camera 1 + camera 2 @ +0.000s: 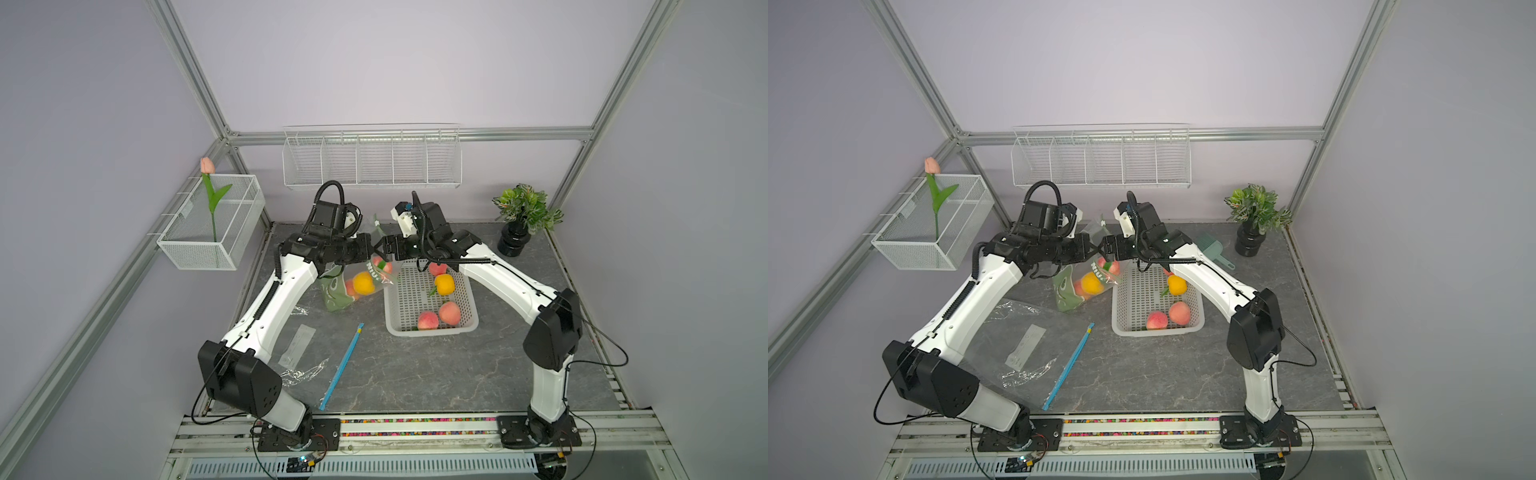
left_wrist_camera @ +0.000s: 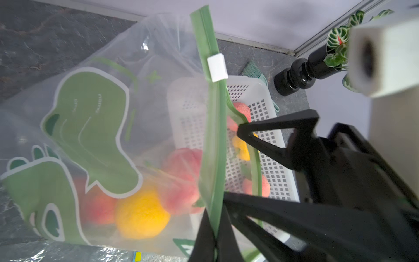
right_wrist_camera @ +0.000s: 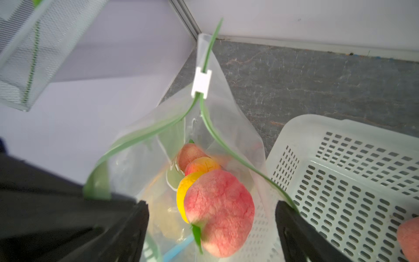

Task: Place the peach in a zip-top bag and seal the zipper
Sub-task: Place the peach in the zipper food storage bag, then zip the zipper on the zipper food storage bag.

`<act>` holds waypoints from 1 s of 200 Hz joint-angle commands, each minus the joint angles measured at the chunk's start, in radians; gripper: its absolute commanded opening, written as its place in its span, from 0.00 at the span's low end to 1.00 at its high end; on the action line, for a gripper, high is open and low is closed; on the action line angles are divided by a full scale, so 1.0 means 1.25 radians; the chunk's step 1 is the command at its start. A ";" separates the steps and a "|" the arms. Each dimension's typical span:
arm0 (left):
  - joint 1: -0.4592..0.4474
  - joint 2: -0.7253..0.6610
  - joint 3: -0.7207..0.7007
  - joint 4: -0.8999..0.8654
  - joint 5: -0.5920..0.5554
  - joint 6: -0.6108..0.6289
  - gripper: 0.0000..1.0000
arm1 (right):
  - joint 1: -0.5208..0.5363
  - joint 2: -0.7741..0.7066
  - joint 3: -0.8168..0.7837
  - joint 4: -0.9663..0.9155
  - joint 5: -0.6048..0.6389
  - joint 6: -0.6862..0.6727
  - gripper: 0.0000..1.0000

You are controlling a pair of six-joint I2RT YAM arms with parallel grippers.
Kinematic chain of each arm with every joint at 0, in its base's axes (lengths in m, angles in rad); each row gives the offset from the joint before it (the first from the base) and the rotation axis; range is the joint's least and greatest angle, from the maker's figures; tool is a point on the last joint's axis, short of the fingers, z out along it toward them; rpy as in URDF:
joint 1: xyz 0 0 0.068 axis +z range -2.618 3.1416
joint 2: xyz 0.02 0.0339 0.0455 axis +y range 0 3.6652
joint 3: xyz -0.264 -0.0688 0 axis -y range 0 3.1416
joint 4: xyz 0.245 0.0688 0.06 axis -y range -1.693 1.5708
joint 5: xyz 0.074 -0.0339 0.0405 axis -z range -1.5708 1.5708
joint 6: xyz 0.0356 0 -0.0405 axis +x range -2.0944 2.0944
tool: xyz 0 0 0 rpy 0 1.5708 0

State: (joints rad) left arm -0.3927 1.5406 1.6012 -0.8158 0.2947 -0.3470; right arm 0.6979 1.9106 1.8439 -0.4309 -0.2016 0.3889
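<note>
Meeting lilac walls (image 1: 374, 62), grey marbled tabletop (image 1: 415, 374); left jaws pinching bag (image 1: 332, 297) rim, right jaws spread

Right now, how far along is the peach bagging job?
Done: a peach sits in the open zip-top bag, between the open jaws of the right gripper. In hand: the left gripper pinches the green zipper edge. Left: run the white slider along to seal.

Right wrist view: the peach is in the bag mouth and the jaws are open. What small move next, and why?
Probably draw the right gripper back out of the bag: its jaws are open, the peach lies inside, and the zipper is unsealed.
</note>
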 commanded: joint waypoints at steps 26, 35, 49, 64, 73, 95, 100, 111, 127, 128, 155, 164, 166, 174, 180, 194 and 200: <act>0.004 -0.030 0.068 -0.059 -0.042 0.140 0.00 | -0.037 -0.161 -0.085 0.048 0.041 -0.056 0.90; 0.011 -0.030 0.084 -0.084 -0.033 0.165 0.00 | -0.049 -0.179 -0.105 0.053 0.036 -0.064 0.90; 0.036 -0.029 0.103 -0.110 -0.004 0.190 0.00 | -0.073 -0.204 -0.132 0.056 0.013 -0.078 0.90; 0.061 -0.030 0.113 -0.133 0.053 0.238 0.00 | -0.100 -0.224 -0.152 0.050 -0.020 -0.098 0.90; 0.068 -0.028 0.123 -0.157 0.062 0.276 0.00 | -0.113 -0.232 -0.161 0.041 -0.034 -0.116 0.90; 0.070 -0.011 0.163 -0.238 0.070 0.367 0.00 | -0.135 -0.251 -0.193 0.040 -0.062 -0.173 0.89; 0.069 -0.004 0.173 -0.256 0.078 0.389 0.00 | -0.137 -0.254 -0.201 0.043 -0.063 -0.188 0.90; 0.069 0.010 0.192 -0.300 0.091 0.434 0.00 | -0.139 -0.261 -0.220 0.053 -0.072 -0.226 0.89; 0.069 0.026 0.208 -0.351 0.095 0.484 0.00 | -0.140 -0.266 -0.253 0.076 -0.084 -0.285 0.89; 0.069 0.026 0.208 -0.354 0.095 0.487 0.00 | -0.141 -0.267 -0.254 0.077 -0.085 -0.289 0.89; 0.069 0.037 0.209 -0.397 0.075 0.553 0.00 | -0.143 -0.266 -0.288 0.103 -0.108 -0.382 0.88; 0.069 0.039 0.209 -0.408 0.069 0.571 0.00 | -0.143 -0.266 -0.295 0.105 -0.133 -0.432 0.88; 0.069 0.039 0.209 -0.409 0.067 0.574 0.00 | -0.143 -0.266 -0.297 0.106 -0.139 -0.441 0.88; 0.069 0.040 0.207 -0.411 0.056 0.581 0.00 | -0.143 -0.265 -0.307 0.113 -0.165 -0.481 0.86; 0.069 0.041 0.205 -0.412 0.049 0.585 0.00 | -0.143 -0.266 -0.314 0.120 -0.174 -0.509 0.85; 0.070 0.041 0.201 -0.415 0.036 0.593 0.00 | -0.142 -0.269 -0.326 0.139 -0.203 -0.551 0.84; 0.069 0.038 0.199 -0.417 0.033 0.599 0.00 | -0.143 -0.269 -0.327 0.143 -0.222 -0.574 0.83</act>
State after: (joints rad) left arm -0.3058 1.5875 1.8439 -1.2846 0.3614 0.3119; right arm 0.5232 1.6062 1.4597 -0.3103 -0.3660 -0.1421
